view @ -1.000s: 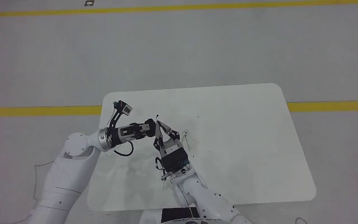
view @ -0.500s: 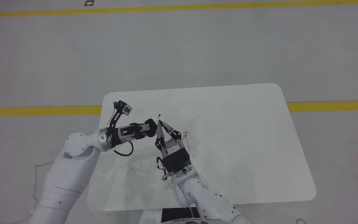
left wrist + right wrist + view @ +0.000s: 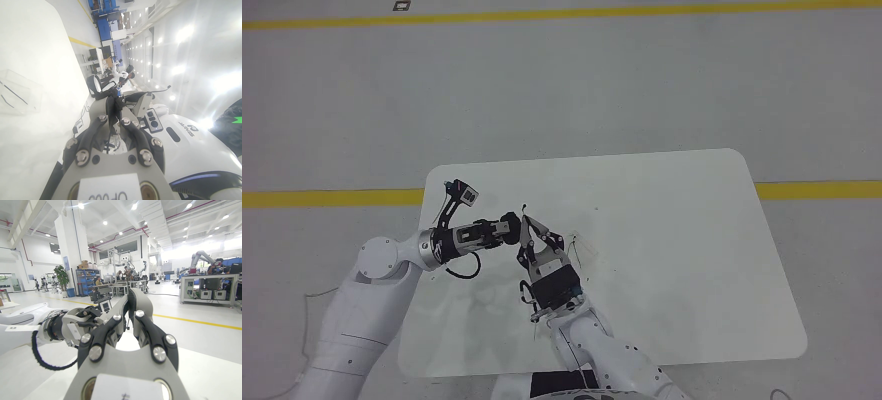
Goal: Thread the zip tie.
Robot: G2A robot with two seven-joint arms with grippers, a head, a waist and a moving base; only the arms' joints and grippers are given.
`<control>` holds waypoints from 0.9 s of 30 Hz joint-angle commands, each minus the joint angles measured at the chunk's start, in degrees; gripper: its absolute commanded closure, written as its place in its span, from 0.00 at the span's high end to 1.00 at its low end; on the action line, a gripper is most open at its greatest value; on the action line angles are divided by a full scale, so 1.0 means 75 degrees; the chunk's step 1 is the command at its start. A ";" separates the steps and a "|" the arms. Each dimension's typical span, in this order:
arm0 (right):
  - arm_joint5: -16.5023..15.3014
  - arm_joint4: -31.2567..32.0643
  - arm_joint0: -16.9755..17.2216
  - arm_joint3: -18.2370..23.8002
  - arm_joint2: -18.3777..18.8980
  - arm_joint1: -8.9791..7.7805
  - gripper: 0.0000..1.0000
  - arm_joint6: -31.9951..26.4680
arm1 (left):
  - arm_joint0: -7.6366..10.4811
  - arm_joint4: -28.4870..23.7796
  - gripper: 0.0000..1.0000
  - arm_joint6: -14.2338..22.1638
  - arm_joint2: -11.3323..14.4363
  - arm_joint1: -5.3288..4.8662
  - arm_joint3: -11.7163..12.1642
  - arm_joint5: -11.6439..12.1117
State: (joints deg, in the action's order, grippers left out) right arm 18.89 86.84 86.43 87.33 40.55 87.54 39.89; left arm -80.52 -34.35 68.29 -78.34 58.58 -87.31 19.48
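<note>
Black-padded fingers (image 3: pixel 133 306) of the right gripper (image 3: pixel 129 292) are pressed together on the thin dark zip tie (image 3: pixel 128 324); its strand projects past the tips at frame centre; the left gripper (image 3: pixel 113 103) has its fingers (image 3: pixel 109 108) closed together, contents not discernible; both grippers meet tip to tip left of centre in the top view, above the white table (image 3: pixel 672 250); a clear box (image 3: pixel 19 94) lies on the table nearby.

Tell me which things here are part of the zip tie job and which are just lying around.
In use: zip tie, left gripper, right gripper, both shut on it.
Lying about: clear box on the table, spare ties inside.
</note>
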 commanded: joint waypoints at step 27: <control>0.0028 0.0068 0.0024 0.0059 -0.0030 -0.0045 0.00 -0.0086 | 0.0000 0.0000 0.00 0.0000 0.0000 0.0000 0.0000 0.0000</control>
State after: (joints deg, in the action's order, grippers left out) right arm 19.09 87.33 86.62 87.81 40.34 87.21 39.30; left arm -80.52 -34.35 68.29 -78.34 58.58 -87.31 19.48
